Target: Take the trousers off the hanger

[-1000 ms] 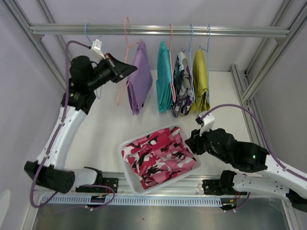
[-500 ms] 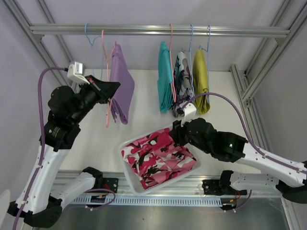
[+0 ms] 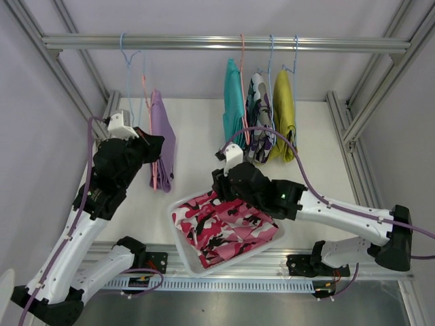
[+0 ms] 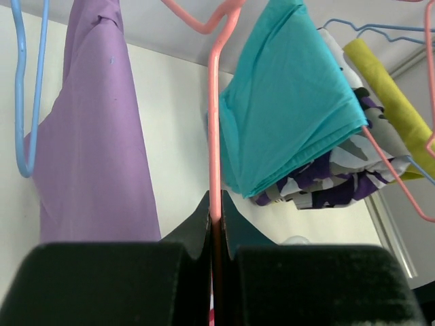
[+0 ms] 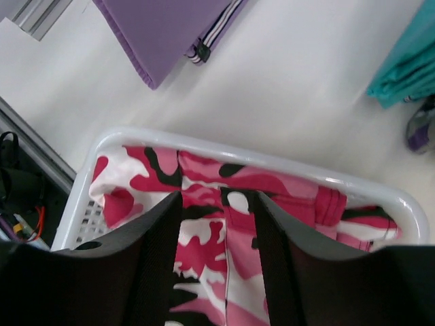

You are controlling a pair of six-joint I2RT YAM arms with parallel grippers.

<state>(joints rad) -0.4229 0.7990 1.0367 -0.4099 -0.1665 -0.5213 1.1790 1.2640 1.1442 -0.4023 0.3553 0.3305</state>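
Overhead view; wrist views close, sharing lilac shorts (image 3: 162,139).

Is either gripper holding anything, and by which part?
The left gripper is shut on the pink hanger, pinching its straight wire below the hook. The right gripper is open over the basket, holding nothing.

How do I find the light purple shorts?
Start at the metal rail across the top. Left of the three pairs bunched together, the lilac shorts hang alone on a pink hanger pinched by the left gripper. They are the only plain pale purple pair.
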